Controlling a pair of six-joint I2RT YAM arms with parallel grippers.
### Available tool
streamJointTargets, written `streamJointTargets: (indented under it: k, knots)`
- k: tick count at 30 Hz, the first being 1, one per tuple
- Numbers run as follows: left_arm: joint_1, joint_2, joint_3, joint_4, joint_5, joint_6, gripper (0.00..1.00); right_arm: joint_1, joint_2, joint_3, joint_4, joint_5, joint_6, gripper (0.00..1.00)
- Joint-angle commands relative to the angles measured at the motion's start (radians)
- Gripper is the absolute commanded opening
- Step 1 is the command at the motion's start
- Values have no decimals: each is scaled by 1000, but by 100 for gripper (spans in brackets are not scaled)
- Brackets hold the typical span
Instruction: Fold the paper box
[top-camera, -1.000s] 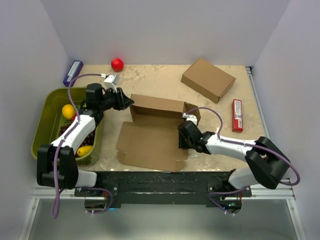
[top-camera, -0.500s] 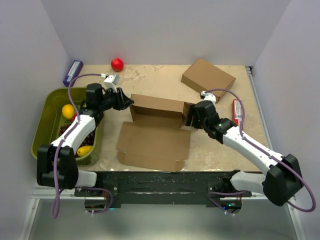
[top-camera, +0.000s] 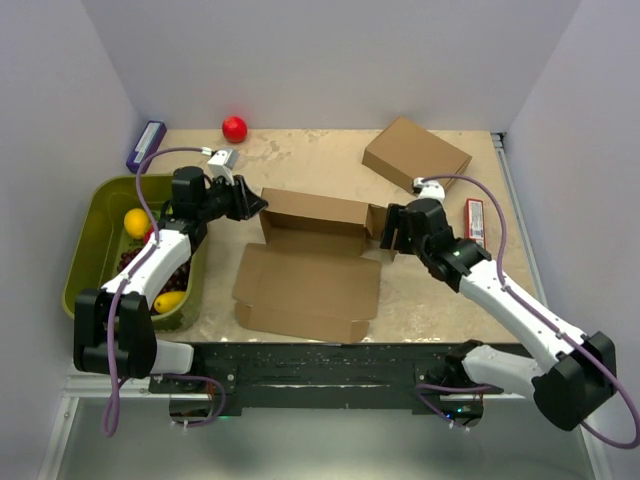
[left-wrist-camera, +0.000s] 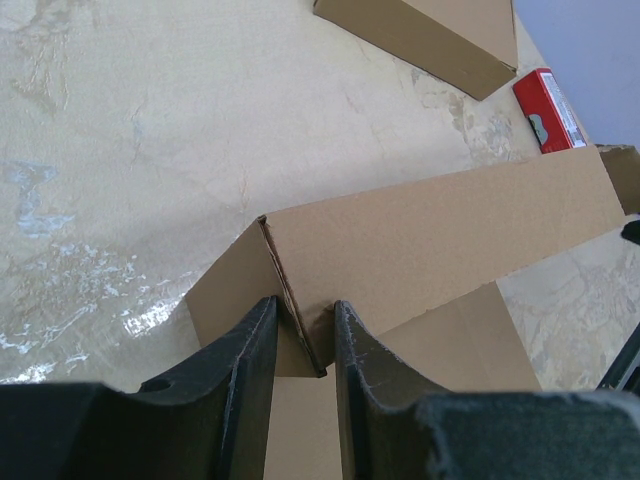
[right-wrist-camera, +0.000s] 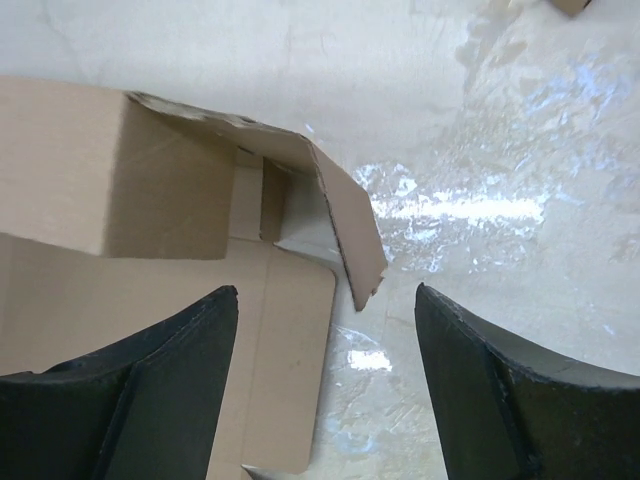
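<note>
Top external view first: where does the paper box (top-camera: 310, 280) lie?

Middle of the frame, on the table (top-camera: 300, 160). It is a flat creased sheet toward the bottom, with its far wall standing upright along the sheet's upper edge. A second, closed carton (top-camera: 416, 158) sits well apart in the upper right. A red ball (top-camera: 234, 128) is at the top, a red pack (top-camera: 475, 230) at the right, and a green bin (top-camera: 95, 215) holding fruit (top-camera: 137, 222) at the left.

And the grippers there?

The left gripper (top-camera: 260, 205) meets the left end of the upright wall. The right gripper (top-camera: 382, 228) is at the wall's right end, beside the small end flap. From up here I cannot tell whether it touches.

Left wrist view?

Its two dark fingers (left-wrist-camera: 250, 365) stand narrow at the bottom of the frame, pinching the corner where the upright wall joins its side flap. The wall runs from between them off to the right. The closed carton and the red pack show along the top.

Right wrist view?

Its fingers (right-wrist-camera: 170, 370) are spread wide, one at lower left and one at lower right. Between them and higher in the frame, the box's end flap leans out from the wall's corner, touched by neither finger. The flat sheet lies under the left-hand finger, and glossy table fills the right.
</note>
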Motion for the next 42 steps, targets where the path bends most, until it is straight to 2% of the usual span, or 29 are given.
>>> streamJointTargets:
  k: [1, 6, 11, 18, 29, 30, 31, 35, 38, 42]
  knots:
    - [0, 26, -32, -112, -39, 39, 31, -4, -74, 99, -62, 43, -58, 76]
    - [0, 26, -32, -110, -33, 37, 31, -64, -45, 111, -61, 15, -96, 78]
    - [0, 23, -32, -110, -33, 37, 31, -118, -2, 54, 31, -139, -110, 72]
    - [0, 20, -31, -110, -32, 37, 31, -128, 49, 5, 108, -219, -92, 63]
    - [0, 25, -34, -108, -30, 37, 31, -128, 99, -50, 84, -203, -44, 49]
    - [0, 25, -32, -107, -30, 36, 31, -128, 96, -58, 94, -204, -44, 47]
    - [0, 26, -32, -108, -30, 36, 31, -128, 93, -64, 99, -206, -45, 37]
    - [-3, 26, -32, -115, -50, 42, 31, -127, 75, -49, 114, -247, -55, 14]
    - [-13, 23, -28, -131, -85, 54, 30, -128, 73, -19, 104, -267, -58, 4]
    - [-43, 17, -20, -154, -144, 83, 30, -128, 96, 28, 55, -304, -64, 1]
